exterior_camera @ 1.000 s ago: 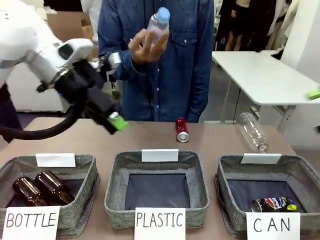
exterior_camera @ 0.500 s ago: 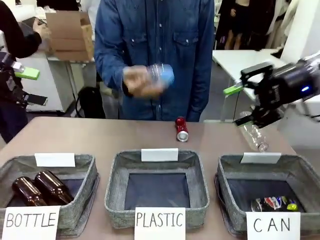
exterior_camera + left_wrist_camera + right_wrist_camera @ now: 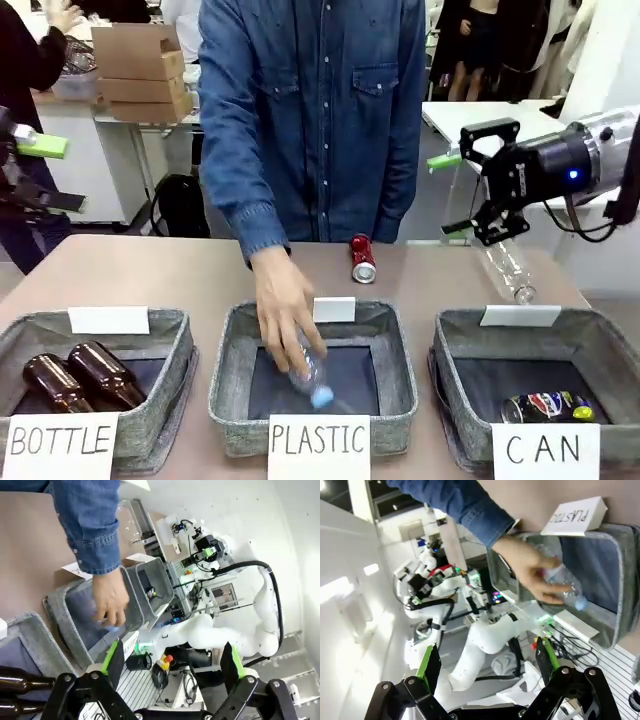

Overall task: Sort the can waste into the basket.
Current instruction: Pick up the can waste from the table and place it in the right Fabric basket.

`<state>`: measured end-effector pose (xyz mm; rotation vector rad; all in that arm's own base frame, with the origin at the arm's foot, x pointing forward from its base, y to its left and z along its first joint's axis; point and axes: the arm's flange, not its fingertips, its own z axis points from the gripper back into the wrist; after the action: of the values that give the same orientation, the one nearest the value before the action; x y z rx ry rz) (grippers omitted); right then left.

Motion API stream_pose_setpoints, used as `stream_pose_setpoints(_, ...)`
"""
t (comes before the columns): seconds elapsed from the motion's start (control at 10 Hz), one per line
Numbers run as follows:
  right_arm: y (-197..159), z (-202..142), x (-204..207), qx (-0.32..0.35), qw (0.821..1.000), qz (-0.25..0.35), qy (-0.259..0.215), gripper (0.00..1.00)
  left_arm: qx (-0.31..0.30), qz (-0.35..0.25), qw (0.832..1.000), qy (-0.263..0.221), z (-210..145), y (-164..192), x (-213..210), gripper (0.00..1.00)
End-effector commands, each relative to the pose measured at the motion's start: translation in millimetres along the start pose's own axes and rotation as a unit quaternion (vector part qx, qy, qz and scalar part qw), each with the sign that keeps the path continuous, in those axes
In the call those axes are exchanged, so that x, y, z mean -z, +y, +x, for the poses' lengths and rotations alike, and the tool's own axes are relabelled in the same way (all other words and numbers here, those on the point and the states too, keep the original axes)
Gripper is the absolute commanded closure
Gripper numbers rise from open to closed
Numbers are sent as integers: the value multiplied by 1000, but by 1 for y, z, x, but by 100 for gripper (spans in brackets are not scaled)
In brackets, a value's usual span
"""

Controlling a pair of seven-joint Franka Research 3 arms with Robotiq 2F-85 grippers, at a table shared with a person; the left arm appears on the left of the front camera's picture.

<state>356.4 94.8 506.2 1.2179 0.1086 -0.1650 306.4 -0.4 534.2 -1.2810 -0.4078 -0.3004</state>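
A red can [image 3: 363, 259] lies on the table at the far middle, in front of the person. A black can with a blue-red logo [image 3: 548, 408] lies inside the grey basket signed "CAN" [image 3: 452, 345] at the front right, and shows as a small dark shape [image 3: 150, 593] in the left wrist view. My left gripper [image 3: 45, 175] hangs open at the far left edge, off the table. My right gripper [image 3: 452, 193] hovers open at the right, above a clear bottle, holding nothing. Both wrist views show open, empty fingers [image 3: 114, 656] [image 3: 428, 667].
The person's hand [image 3: 285, 315] holds a clear plastic bottle [image 3: 308, 375] down in the middle "PLASTIC" basket [image 3: 225, 400]. Another clear bottle [image 3: 505, 265] lies on the table behind the CAN basket. Two brown bottles [image 3: 75, 375] rest in the "BOTTLE" basket [image 3: 170, 400].
My left arm drew back from the middle to the far left. My right arm came into view at the right. The person lowered the clear bottle from chest height into the PLASTIC basket.
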Motion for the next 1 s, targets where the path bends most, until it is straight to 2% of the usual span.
stream_pose_setpoints(0.0, 0, -8, 1, -10, 1000, -15, 4, 0, 7, -3, 1000, 3, 4, 1, -6, 0)
stream_pose_setpoints(0.9, 0, -8, 1, -10, 1000, -15, 4, 0, 7, -3, 1000, 3, 4, 1, -6, 0)
